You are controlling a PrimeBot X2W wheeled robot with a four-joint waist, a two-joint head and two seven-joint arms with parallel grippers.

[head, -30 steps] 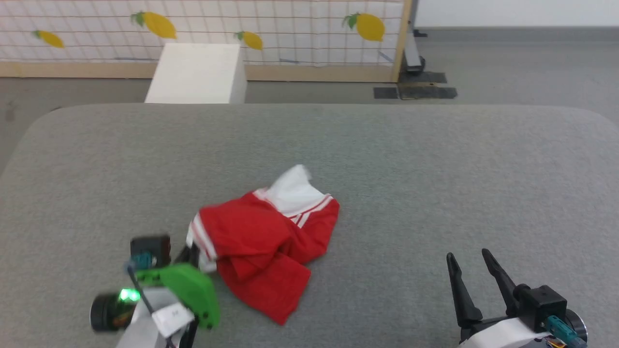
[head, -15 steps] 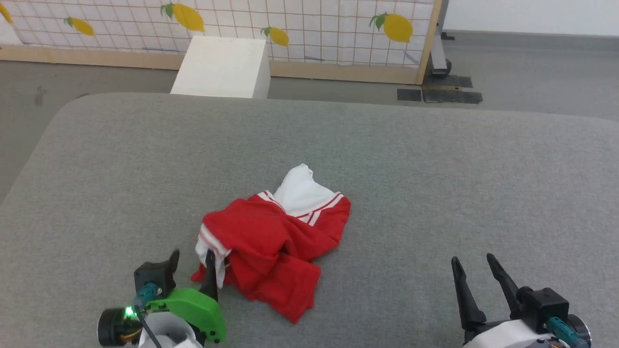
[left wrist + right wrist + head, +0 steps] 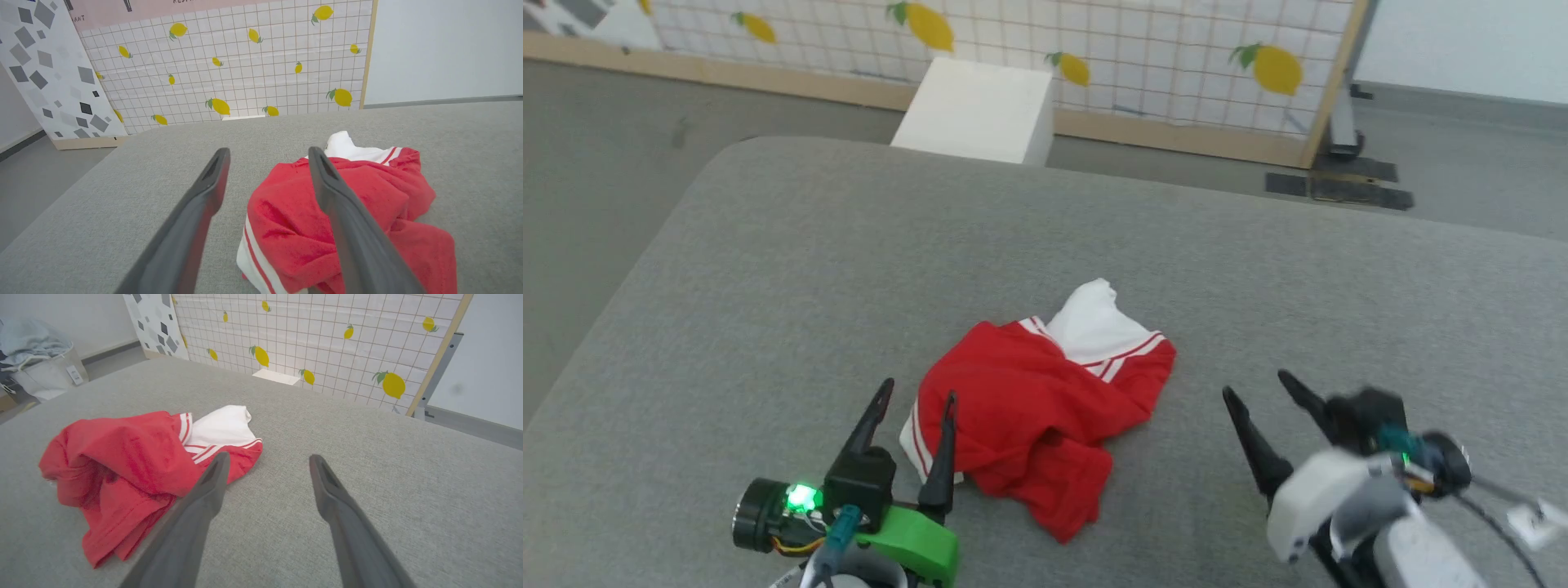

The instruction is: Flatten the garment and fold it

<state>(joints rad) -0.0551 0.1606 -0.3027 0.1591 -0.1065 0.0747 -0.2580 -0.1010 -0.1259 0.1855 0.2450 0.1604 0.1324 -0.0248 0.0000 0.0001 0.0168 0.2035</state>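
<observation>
Status: the garment (image 3: 1037, 416) lies crumpled in a heap on the near middle of the table (image 3: 849, 245). One white sleeve (image 3: 1094, 322) pokes out on its far side. A white, red-striped edge (image 3: 915, 431) shows at its near left.

My left jaws are released and spread wide at that striped edge; whether the right-hand finger is against the cloth or clear above it, I cannot tell. My right jaws are also open and empty, near the heap's right side but apart from it.

Step in hand, as I judge it: take a fresh hold to spread the shirt flat.
1. Select two separate points on the outline, such as the striped edge on the left and the hem or sleeve on the right.
2. Pinch one layer only at each point; a bunched fold will carry the whole heap.
3. Draw the two holds apart, low over the table, until the red body lies smooth.

Change since a second ago: my left jaws were clamped at the striped edge and have let go. The right arm has come closer to the garment. The head camera has swung, so the whole scene sits shifted. The heap remains unflattened
</observation>
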